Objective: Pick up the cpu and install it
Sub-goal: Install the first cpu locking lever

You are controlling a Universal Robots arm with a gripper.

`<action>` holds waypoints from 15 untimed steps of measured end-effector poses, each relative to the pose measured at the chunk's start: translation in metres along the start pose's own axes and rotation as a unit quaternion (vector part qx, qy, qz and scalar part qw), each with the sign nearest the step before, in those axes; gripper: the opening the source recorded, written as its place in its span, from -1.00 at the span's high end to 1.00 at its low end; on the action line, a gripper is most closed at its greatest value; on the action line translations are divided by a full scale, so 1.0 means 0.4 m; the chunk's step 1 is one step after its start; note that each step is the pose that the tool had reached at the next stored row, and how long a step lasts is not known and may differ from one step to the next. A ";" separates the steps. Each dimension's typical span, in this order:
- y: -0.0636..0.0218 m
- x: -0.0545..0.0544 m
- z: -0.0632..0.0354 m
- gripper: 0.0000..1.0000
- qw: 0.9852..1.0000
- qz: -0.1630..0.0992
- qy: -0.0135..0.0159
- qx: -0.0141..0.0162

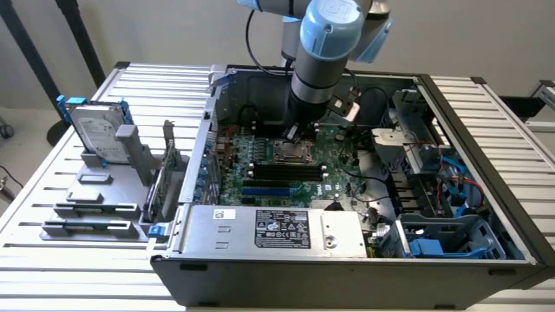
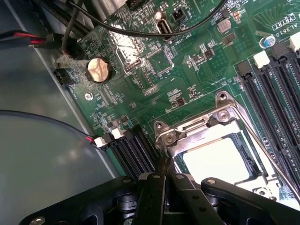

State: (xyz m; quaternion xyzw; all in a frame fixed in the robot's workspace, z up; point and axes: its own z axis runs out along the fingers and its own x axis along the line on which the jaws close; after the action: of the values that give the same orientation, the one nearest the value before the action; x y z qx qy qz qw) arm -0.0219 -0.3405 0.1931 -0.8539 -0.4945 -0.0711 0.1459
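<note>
The cpu (image 2: 218, 159) is a bright silver square lying flat in the motherboard socket, with the metal socket frame (image 2: 197, 129) around it. My gripper (image 2: 164, 165) is shut, its two black fingers (image 2: 152, 187) pressed together with nothing visible between them. The tips are just beside the frame's corner, at the edge of the cpu. In the exterior view the gripper (image 1: 295, 135) reaches down into the open computer case, directly above the socket (image 1: 293, 152) on the green motherboard (image 1: 338, 182).
Black memory slots (image 2: 274, 89) run beside the socket, and more slots (image 2: 133, 150) lie on its other side. Cables (image 2: 117, 23) cross the board near a coin battery (image 2: 99, 69). A hard drive with blue brackets (image 1: 97, 130) stands on a grey holder outside the case wall (image 1: 195, 162).
</note>
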 end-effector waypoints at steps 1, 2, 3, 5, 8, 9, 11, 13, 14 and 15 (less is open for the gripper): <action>0.000 0.000 0.000 0.79 1.000 0.000 0.000 0.000; 0.001 -0.001 0.000 0.79 1.000 0.000 0.001 0.001; 0.001 -0.001 0.000 0.79 1.000 0.000 0.003 0.002; 0.001 -0.002 0.001 0.79 1.000 0.000 0.005 0.003; 0.001 -0.002 0.001 0.79 1.000 0.001 0.009 0.005; 0.001 -0.002 0.001 0.79 1.000 0.001 0.010 0.005; 0.001 -0.002 0.001 0.79 1.000 0.002 0.011 0.006; 0.002 -0.003 0.001 0.79 1.000 0.003 0.012 0.006; 0.002 -0.003 0.000 0.79 1.000 0.004 0.013 0.006; 0.003 -0.004 -0.002 0.79 1.000 0.006 0.013 0.006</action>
State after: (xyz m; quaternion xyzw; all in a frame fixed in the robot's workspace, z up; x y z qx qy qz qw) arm -0.0217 -0.3426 0.1932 -0.8548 -0.4881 -0.0785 0.1576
